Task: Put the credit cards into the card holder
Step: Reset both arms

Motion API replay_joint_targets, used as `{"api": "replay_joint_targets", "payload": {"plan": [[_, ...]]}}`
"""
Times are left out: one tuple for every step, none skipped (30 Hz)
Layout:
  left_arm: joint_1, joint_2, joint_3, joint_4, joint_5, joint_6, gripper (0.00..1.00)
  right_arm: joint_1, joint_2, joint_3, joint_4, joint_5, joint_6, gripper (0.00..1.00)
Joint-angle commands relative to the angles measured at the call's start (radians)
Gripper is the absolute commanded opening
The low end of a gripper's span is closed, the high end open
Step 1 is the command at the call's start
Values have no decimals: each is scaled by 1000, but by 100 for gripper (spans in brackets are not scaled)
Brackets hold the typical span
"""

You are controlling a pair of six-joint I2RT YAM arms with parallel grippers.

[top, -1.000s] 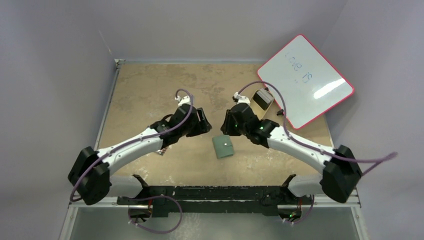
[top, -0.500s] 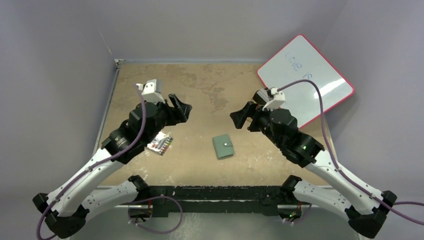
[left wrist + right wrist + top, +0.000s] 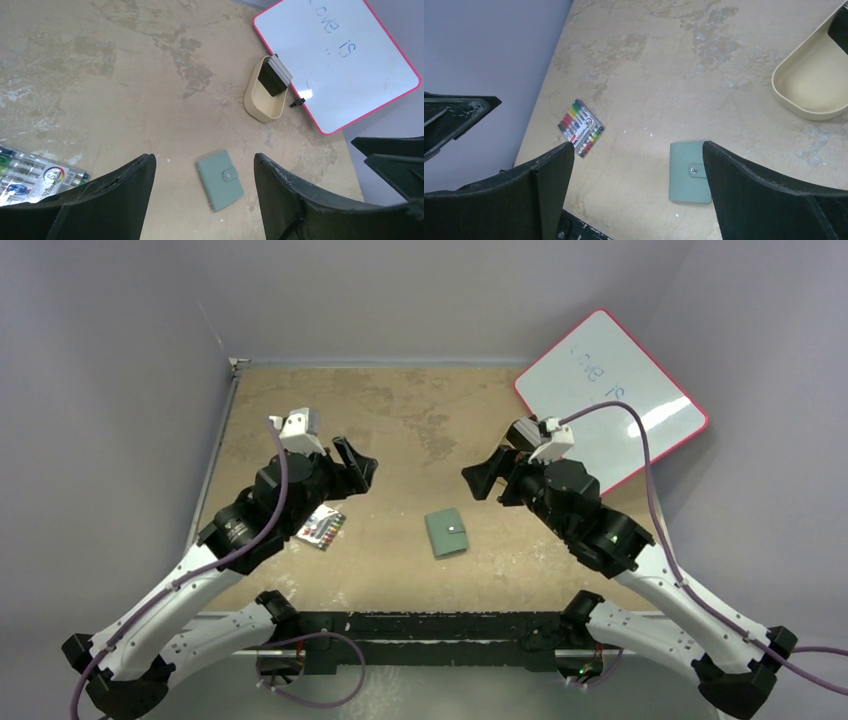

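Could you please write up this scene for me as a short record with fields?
card holder: green, shut, lying flat on the table between the two arms
credit cards: out of sight, most likely inside the card holder
left gripper: open, holding nothing
right gripper: open, holding nothing
marker pack: on the table by the left arm
task state: cards most likely already in the card holder

Bare table (image 3: pixel 400 420) rings the card holder (image 3: pixel 446 533), tray (image 3: pixel 265 109) well apart.
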State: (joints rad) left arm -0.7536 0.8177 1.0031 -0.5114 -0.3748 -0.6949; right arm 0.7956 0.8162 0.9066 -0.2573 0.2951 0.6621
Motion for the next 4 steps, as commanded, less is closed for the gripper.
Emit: {"api": "replay_joint_targets", "payload": {"plan": [[3,-18,-18,20,-17,-8,71,2,-19,4,41,-5,4,99],[2,-19,-19,22,-19,-6,71,2,-15,6,41,-4,4,99],[2,-20,-20,22,-22,-5,71,2,-13,7,42,0,2,99],[3,-20,-21,22,-23,-5,71,1,-12,7,40,-1,2,99]]}}
